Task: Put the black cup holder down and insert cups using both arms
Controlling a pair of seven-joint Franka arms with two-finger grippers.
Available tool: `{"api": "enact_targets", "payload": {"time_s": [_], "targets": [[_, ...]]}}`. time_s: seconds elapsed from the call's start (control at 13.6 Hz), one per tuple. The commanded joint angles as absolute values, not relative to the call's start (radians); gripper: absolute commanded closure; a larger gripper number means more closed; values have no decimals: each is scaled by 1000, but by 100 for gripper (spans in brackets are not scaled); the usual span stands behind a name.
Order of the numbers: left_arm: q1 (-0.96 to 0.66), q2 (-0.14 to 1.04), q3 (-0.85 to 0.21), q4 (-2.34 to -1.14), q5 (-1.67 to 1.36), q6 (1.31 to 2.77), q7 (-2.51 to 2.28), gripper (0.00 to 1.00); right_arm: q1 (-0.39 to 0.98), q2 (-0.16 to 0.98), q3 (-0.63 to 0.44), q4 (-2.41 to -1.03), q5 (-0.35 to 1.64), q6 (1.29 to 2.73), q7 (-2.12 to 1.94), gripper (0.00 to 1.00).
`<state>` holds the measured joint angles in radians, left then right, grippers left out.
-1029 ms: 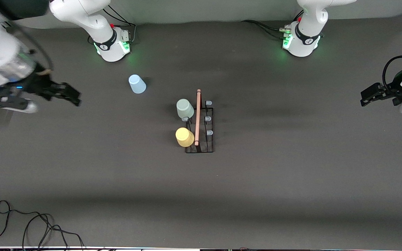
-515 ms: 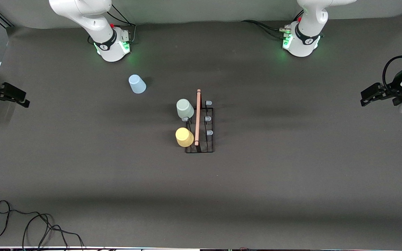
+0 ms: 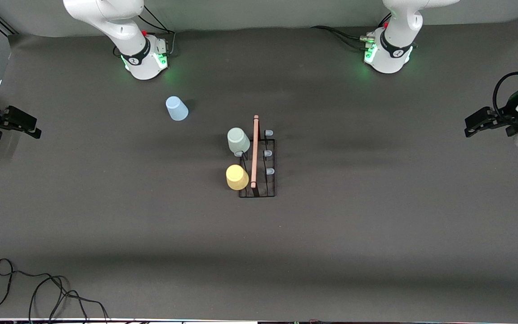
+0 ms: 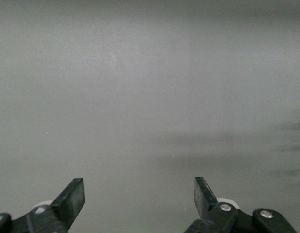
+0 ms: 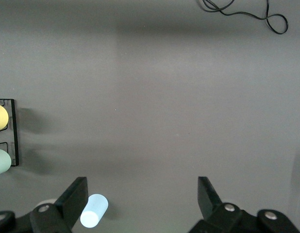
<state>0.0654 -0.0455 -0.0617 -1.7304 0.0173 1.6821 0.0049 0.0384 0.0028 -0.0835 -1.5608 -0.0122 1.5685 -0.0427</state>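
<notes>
Now that the right gripper (image 3: 27, 127) has swung back to the frame's left edge, empty and wide open, we count two cups seated: green cup (image 3: 238, 140) and yellow cup (image 3: 237, 177) on the mid-frame black cup holder (image 3: 257, 173). Blue cup (image 3: 176, 108) sits loose at upper left, so one insertion remains. Left gripper (image 3: 475, 126) waits at the right edge, jaws wide.

Robot lab bench: dark grey mat-covered table (image 3: 376, 234), two white arm bases lit green (image 3: 144, 58) (image 3: 387, 54) bolted on it, loose black cable (image 3: 38, 288) at the edge, plain grey backdrop.
</notes>
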Motion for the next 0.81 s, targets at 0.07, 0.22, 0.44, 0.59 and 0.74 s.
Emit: {"api": "enact_targets", "payload": {"time_s": [0.07,0.22,0.44,0.59,0.74], "targets": [[67,-43,-64,-1717,29,1669,6,0,37,3,-86,-1578,23,1578,-57,0],[67,-43,-64,-1717,29,1669,8,0,37,3,-86,-1582,34,1578,-55,0],[69,-44,-64,-1715,26,1670,11,0,37,3,-86,-1578,34,1575,-52,0],[69,-48,-64,-1713,26,1663,11,0,37,3,-86,-1578,34,1572,-49,0],[67,-49,-64,-1695,26,1655,11,0,37,5,-87,-1577,32,1574,-48,0]]}}
